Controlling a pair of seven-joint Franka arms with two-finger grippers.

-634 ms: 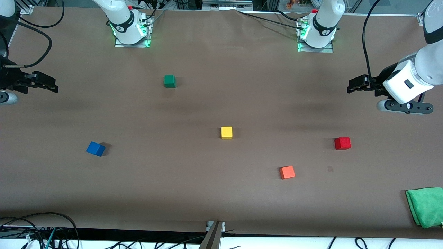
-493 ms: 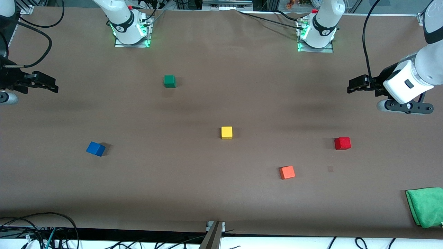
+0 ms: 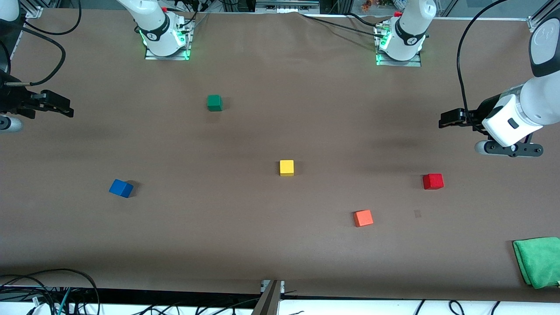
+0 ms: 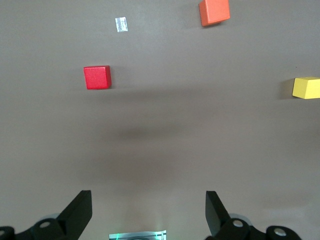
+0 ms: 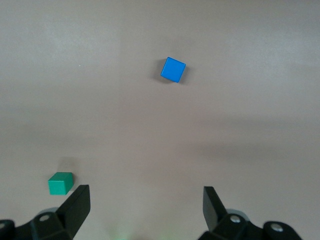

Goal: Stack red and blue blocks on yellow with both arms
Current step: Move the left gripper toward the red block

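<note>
Brown paper covers the bench point(image 3: 280, 245) I'm working over. My left tool point(image 3: 447, 118) hangs over the left arm's end, fingers spread wide and holding nothing; my right tool point(image 3: 65, 107) hangs over the right arm's end, equally wide and empty. A folded green cloth point(image 3: 538, 261) lies at the left arm's end, near the front camera. The yellow cube point(image 3: 286, 167) sits mid-bench. The red cube point(image 3: 432, 181) lies toward the left arm's end, the blue cube point(image 3: 120, 188) toward the right arm's. An orange-red cube point(image 3: 363, 218) lies nearer the camera; a green cube point(image 3: 214, 103) farther
</note>
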